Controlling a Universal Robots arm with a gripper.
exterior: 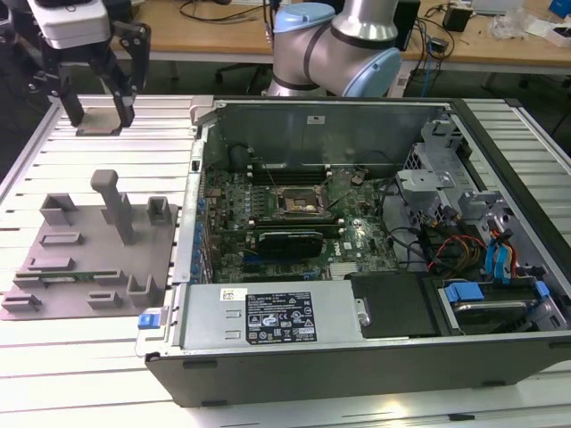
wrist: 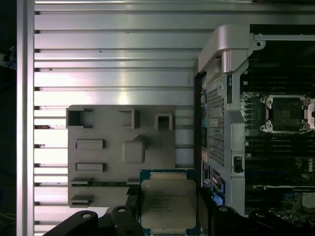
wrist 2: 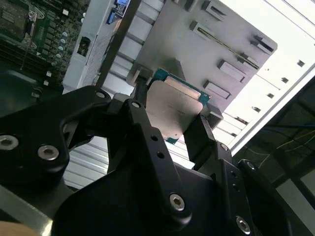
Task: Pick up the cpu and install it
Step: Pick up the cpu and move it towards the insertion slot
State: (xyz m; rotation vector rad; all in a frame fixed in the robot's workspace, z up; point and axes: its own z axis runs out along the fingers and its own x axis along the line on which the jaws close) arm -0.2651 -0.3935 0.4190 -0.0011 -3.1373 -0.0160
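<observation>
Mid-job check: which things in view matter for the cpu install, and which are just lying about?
For the job:
- cpu, clamped in the gripper
- motherboard socket

Just lying about:
- power supply
- red and orange cables
- drive bay

cpu (wrist: 168,204) pinched in my gripper (exterior: 98,116)
Small square, pale silver-grey lid with a thin green rim, held up far back on the exterior view's left.
</observation>
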